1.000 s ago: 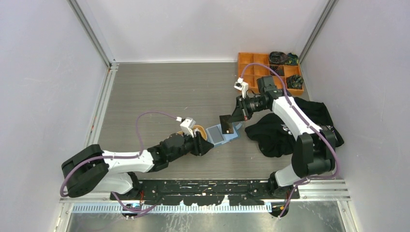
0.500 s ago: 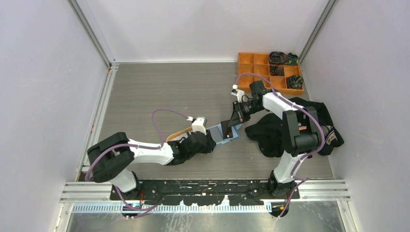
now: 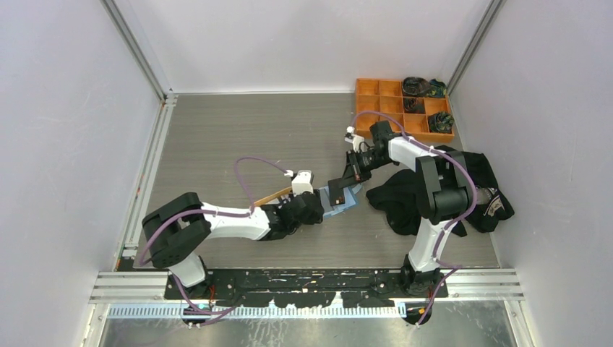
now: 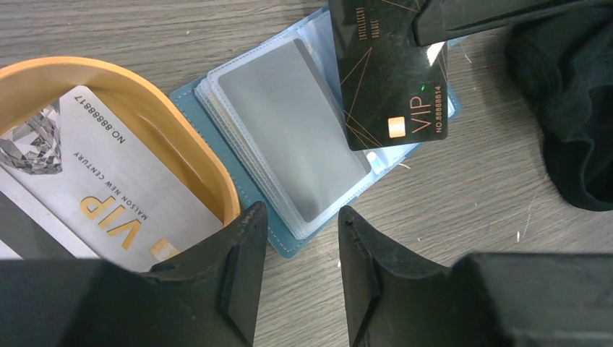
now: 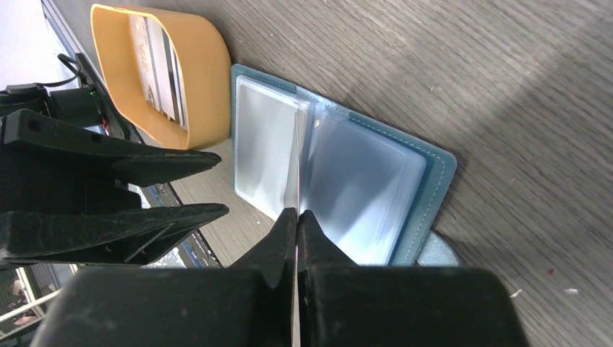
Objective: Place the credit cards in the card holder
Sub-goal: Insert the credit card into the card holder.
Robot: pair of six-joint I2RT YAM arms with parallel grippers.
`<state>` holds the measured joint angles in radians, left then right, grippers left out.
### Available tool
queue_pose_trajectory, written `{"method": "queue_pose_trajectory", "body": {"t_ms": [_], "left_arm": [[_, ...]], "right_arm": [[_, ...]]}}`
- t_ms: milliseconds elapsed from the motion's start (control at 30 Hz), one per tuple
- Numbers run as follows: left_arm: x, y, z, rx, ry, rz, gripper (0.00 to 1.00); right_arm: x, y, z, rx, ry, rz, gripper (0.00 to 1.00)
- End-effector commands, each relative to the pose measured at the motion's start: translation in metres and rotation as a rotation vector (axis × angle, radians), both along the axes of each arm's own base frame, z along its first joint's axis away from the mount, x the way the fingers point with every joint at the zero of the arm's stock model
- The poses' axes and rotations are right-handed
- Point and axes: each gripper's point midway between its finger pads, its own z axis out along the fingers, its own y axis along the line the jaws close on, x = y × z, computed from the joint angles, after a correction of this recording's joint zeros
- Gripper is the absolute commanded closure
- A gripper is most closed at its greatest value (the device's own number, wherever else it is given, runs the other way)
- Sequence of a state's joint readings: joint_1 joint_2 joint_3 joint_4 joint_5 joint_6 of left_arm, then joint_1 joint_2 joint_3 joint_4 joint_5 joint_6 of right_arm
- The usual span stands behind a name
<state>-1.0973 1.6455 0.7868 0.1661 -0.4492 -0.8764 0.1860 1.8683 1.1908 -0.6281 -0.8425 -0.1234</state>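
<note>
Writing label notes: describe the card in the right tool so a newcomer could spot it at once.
On the grey table, find the open blue card holder beside the orange oval tray. Standing over its clear pockets, pinched by the right tool, is a black card. It is black with thin gold lines, whereas the tray holds a silver card.

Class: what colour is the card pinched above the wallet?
Black card with gold lettering; left wrist view.
</note>
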Motion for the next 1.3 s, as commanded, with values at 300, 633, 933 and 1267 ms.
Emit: {"method": "queue_pose_trajectory", "body": {"t_ms": [300, 633, 933, 1267], "left_arm": [[0.019, 0.020, -0.008, 0.040, 0.047, 0.027, 0.57], [0.021, 0.016, -0.016, 0.054, 0.079, 0.009, 0.57], [0.026, 0.019, -0.017, 0.103, 0.079, 0.004, 0.59], [0.025, 0.019, -0.023, 0.112, 0.099, -0.007, 0.61]], "right_arm": [[0.005, 0.009, 0.002, 0.062, 0.024, 0.019, 0.99], [0.016, -0.002, 0.002, 0.024, 0.024, -0.073, 0.99], [0.014, -0.006, -0.002, 0.030, 0.025, -0.097, 0.99], [0.006, -0.002, -0.015, 0.050, 0.067, -0.080, 0.99]]}}
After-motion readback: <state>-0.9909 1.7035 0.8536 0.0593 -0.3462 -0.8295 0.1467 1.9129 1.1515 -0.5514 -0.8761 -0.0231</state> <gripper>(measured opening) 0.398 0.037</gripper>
